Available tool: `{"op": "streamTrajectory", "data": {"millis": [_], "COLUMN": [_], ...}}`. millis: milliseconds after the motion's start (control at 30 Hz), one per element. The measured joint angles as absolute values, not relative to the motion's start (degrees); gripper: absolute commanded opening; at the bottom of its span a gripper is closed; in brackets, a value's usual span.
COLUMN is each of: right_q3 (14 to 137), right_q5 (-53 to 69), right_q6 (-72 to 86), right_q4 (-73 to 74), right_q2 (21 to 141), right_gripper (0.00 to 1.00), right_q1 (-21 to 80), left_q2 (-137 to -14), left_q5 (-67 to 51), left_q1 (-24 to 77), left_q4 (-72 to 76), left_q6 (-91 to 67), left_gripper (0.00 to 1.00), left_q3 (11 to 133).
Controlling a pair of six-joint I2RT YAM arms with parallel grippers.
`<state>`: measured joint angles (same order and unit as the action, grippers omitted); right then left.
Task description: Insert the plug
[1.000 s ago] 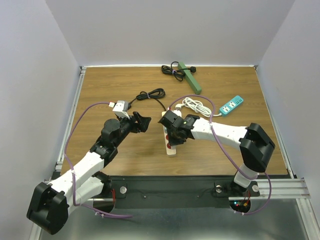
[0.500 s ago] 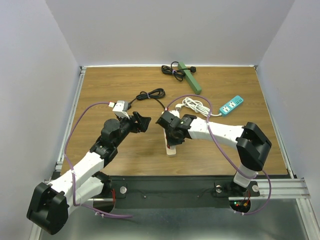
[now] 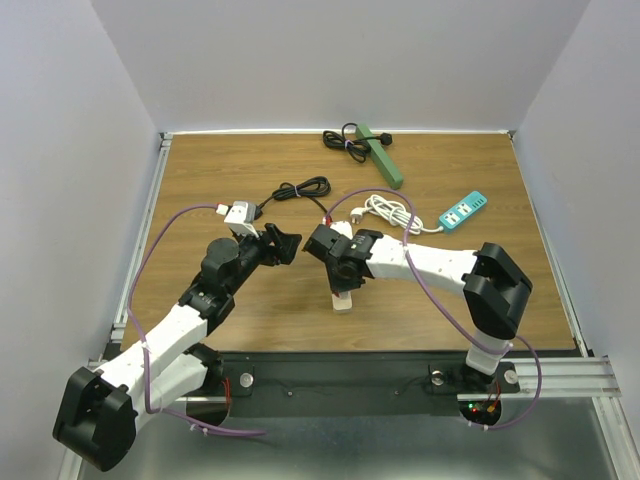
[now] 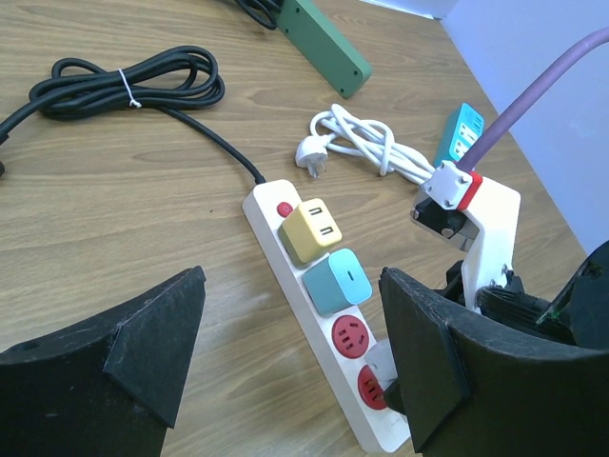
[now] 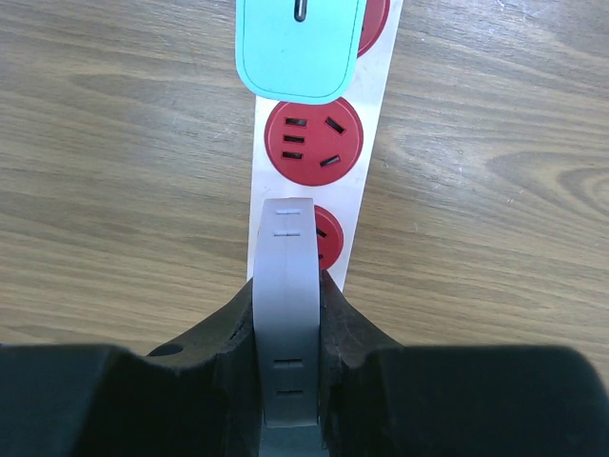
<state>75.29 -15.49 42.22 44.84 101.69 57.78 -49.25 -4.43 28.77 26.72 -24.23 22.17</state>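
right gripper [image 5: 285,314]: pinching grey plug [image 5: 285,252], lined up over free red socket [image 5: 312,143] for insertion
left gripper [image 3: 281,245]: fingers spread, empty, beside power strip [image 3: 342,300]

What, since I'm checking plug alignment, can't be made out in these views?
Right wrist view: prongs of the plug, hidden under its body.
Right wrist view: the end socket, half covered by the plug.
Top view: the plug itself, hidden by the right gripper.

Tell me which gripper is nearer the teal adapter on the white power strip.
Right. The right gripper, shut on a grey plug, is over the white power strip's red sockets just beyond the teal adapter. The left gripper stands open off to the strip's side, farther away.
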Motion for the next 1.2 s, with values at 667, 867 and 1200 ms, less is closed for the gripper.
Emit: {"op": "streamTrajectory", "data": {"millis": [667, 867, 1200], "right_q3": [76.09, 76.09, 76.07], "right_q5": [-15.94, -15.94, -15.92], "right_q6": [42.52, 42.78, 43.13], "right_q4": [45.5, 45.45, 45.41], "right_q2": [102.56, 102.69, 102.85], "right_gripper": [0.0, 0.0, 0.0], "right_q1": [58.59, 58.63, 59.07], "left_q2": [-48.6, -48.51, -48.07], "left_q5": [-4.45, -4.45, -4.4], "left_q1": [28.77, 28.77, 28.77], "left_q4": [26.7, 26.68, 26.5], "left_q6": [-24.23, -24.23, -24.23], "left_gripper": [0.85, 0.85, 0.85], "left_q3": [22.17, 22.17, 22.17]}}
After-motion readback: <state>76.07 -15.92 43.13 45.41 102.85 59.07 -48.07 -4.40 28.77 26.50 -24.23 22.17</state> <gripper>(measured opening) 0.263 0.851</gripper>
